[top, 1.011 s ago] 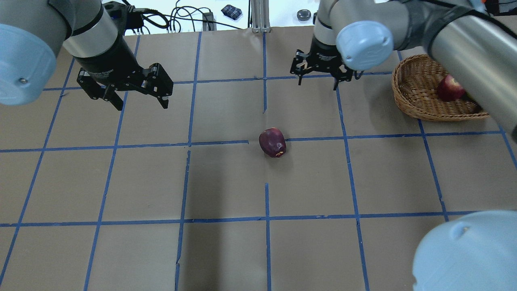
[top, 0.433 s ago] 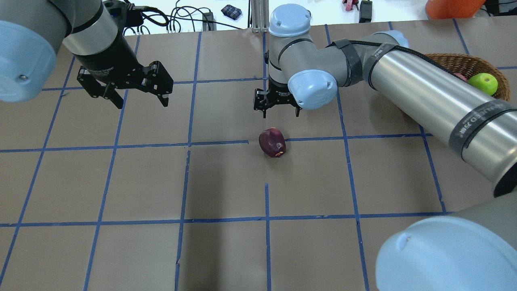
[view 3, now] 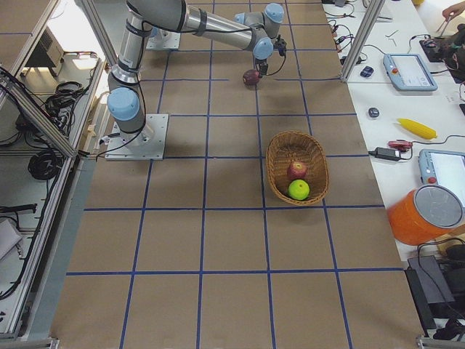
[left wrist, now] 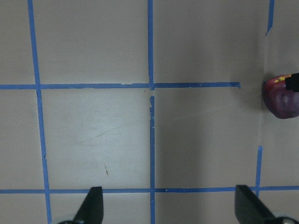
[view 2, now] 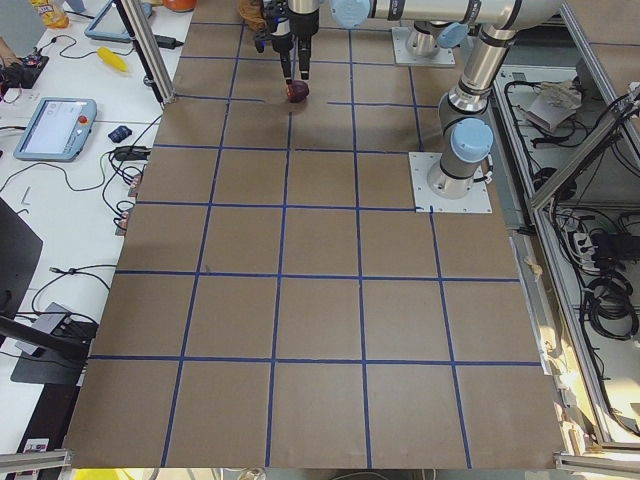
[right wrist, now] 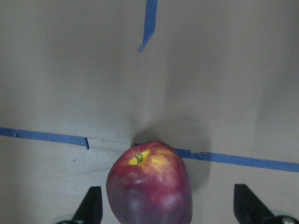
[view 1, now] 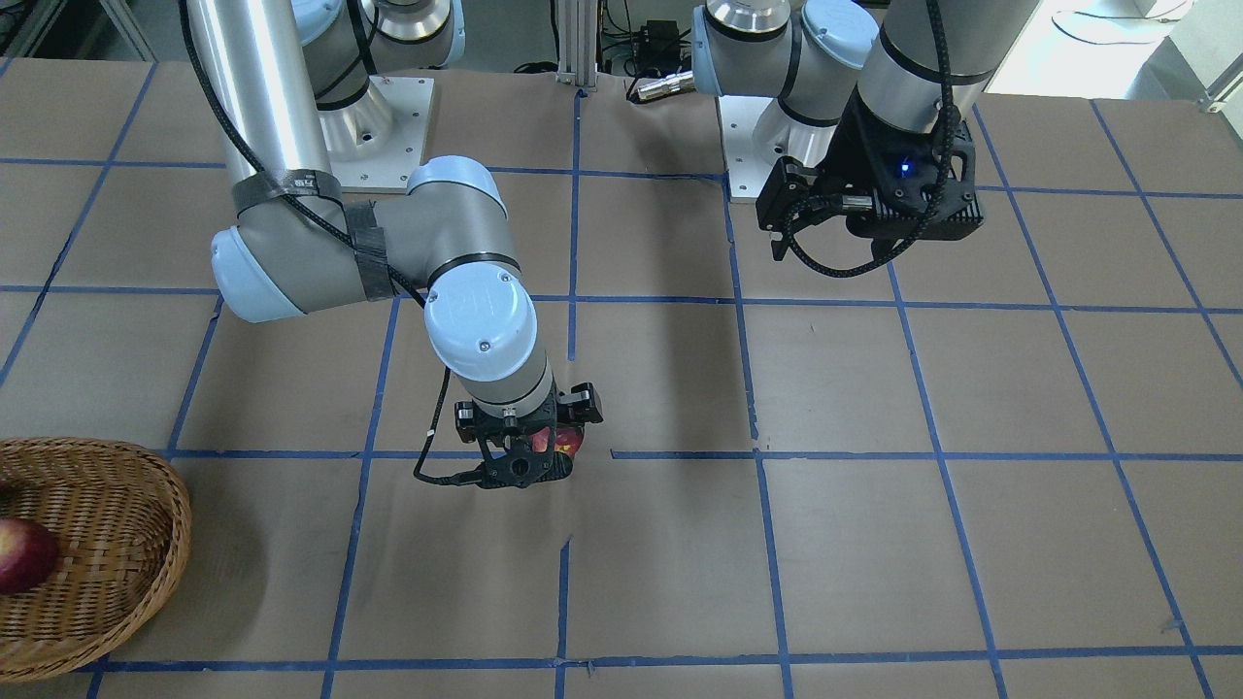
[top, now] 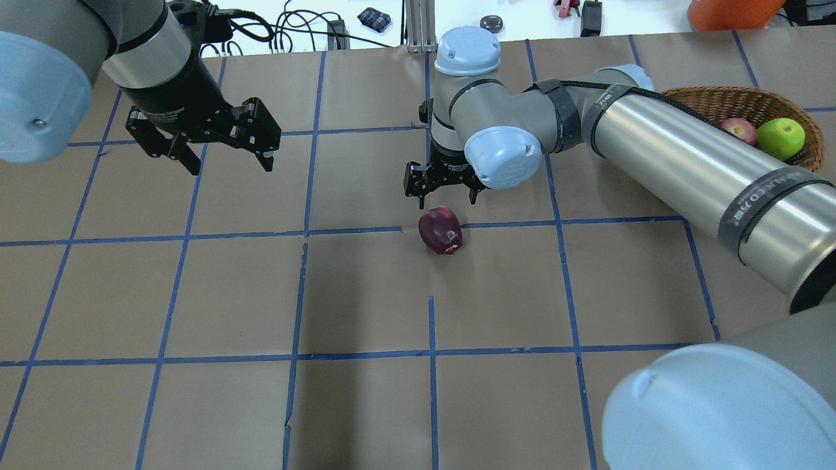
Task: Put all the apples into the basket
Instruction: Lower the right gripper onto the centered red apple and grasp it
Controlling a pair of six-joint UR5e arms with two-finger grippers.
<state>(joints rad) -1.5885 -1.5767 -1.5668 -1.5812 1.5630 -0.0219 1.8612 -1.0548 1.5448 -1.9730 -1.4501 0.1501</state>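
On the left, our left gripper hangs above the brown paper-covered bench with its blue tape grid. Its fingers are spread wide and hold nothing. In its wrist view only bare paper lies between them, with the apple at the far right edge.

At the middle lies the dark maroon apple with a yellow patch around its stem, on the bench beside a tape line and well apart from the basket. Our right gripper hovers over it with fingers apart. In the right wrist view the two fingertips stand either side of the fruit with clear space on both flanks, so nothing is clamped. We cannot tell how far above the bench the fingertips are. The apple's stem end is turned up toward that camera.

We judge this apple to be firm and moderately heavy, with a smooth, waxy skin. Being round, it could roll on the paper or squirt out of an off-centre pinch, and a hard squeeze could bruise it. We would take it across its widest girth, fingers on opposite flanks below the shoulder, with the fruit centred between them.

On the right sits the oval light-brown wicker basket, holding the red apple and the lime-green apple side by side. We judge the maroon one to be the last.
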